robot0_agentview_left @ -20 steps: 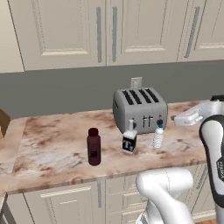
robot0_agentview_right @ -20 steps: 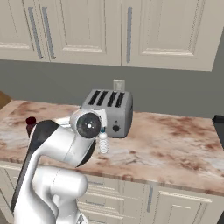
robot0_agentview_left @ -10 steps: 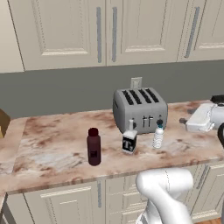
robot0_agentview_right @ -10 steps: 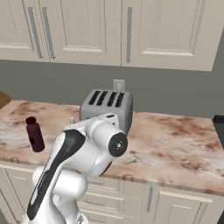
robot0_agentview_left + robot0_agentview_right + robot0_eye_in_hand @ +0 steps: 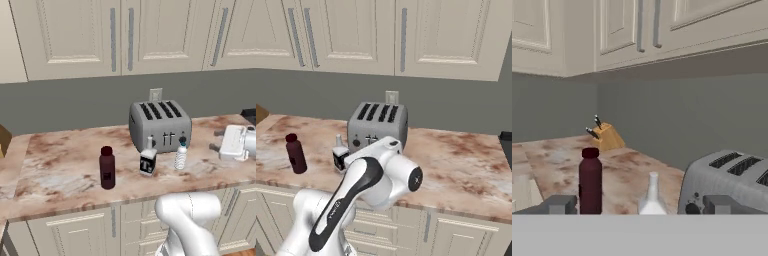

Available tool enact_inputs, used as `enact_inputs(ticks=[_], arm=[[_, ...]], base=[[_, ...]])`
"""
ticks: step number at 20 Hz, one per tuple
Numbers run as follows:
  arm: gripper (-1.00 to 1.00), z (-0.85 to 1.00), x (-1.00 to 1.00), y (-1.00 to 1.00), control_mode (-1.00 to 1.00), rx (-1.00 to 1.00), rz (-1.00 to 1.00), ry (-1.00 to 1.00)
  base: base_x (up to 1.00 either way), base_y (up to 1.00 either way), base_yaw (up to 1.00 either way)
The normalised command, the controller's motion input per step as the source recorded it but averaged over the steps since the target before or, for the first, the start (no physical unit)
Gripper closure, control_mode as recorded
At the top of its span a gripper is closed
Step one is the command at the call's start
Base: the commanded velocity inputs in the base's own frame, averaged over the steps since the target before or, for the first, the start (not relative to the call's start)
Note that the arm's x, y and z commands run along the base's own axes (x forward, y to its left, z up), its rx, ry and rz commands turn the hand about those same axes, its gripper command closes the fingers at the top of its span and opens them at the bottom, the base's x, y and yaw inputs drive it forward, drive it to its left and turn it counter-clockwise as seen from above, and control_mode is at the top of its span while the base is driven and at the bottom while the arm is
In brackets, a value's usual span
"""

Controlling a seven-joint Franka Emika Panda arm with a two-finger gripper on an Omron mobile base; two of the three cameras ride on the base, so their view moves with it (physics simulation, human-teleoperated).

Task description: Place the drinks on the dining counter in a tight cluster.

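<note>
We are swinging the arm further right than a second ago, while the bottles are staying put. Left to right on the marbled wall counter (image 5: 60, 170) we are seeing the maroon bottle (image 5: 107, 167), the white "T" bottle (image 5: 148, 161) and the clear water bottle (image 5: 180, 156) before the toaster (image 5: 160, 125). The gripper (image 5: 641, 204), fingers wide apart and empty, is facing the maroon and white bottles ahead.
</note>
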Motion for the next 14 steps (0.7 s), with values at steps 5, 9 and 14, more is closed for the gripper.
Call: enact_inputs(ticks=[5, 9, 14], arm=[[-1.00, -0.38, 0.32, -0.09, -1.00, 0.01, 0.09, 0.02], [-1.00, -0.37, 0.32, -0.08, -1.00, 0.03, 0.09, 0.06], [-1.00, -0.41, 0.13, 0.00, -1.00, 0.00, 0.10, 0.01]], base=[[0.00, 0.00, 0.00], [0.00, 0.00, 0.00], [0.00, 0.00, 0.00]])
